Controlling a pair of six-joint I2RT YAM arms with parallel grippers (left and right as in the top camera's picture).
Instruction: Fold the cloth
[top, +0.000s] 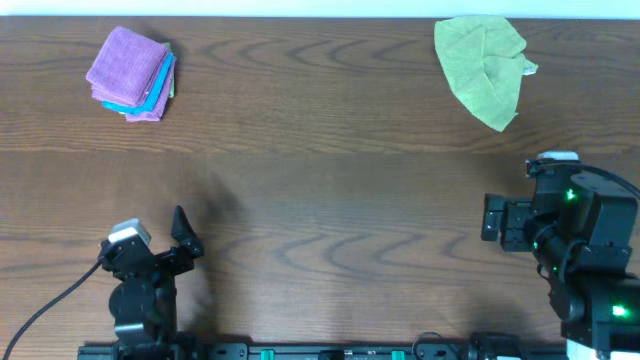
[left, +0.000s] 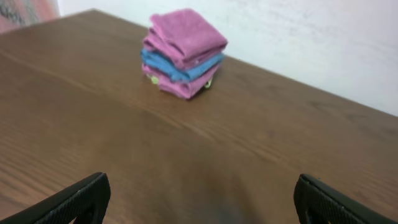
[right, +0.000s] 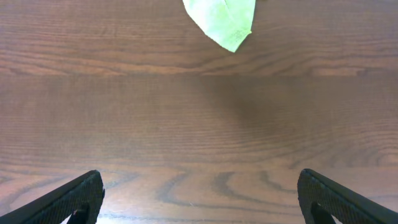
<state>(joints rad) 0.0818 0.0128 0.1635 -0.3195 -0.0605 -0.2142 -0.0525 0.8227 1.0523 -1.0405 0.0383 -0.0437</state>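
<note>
Cloth (top: 128, 68) (left: 186, 34): lilac-purple microfibre, folded to a small thick square pad, sitting on top of a stack at the far left corner of the bench (top: 320, 150); top face flat & fuzzy; folded edges show as 2-3 layers on the side facing the left wrist cam; pad sits turned a bit vs the layers under it, so its corners overhang; no tag visible on it.

Under it: bright blue cloth (top: 155, 90) (left: 174, 67), also folded, touching the purple pad above; below the blue, a lower purple layer (top: 145, 113) (left: 183, 87) touching the bench; can't tell if that's a 2nd towel or part of the same 1; tiny lime bits (left: 153, 79) poke out at the stack's base.

Green cloth (top: 480, 65) (right: 224, 18): lime, crumpled & unfolded, far right corner, well apart from the stack; small whitish bit at its right edge.

Left pincer (top: 160, 235) (left: 202, 199): near edge, left side, jaws spread wide, nothing between them, aimed twd the stack but well apart from it.

Right pincer (top: 505, 222) (right: 199, 193): near edge, right side, jaws spread wide, empty, over bare wood; green cloth's tip is well ahead of it.
</note>
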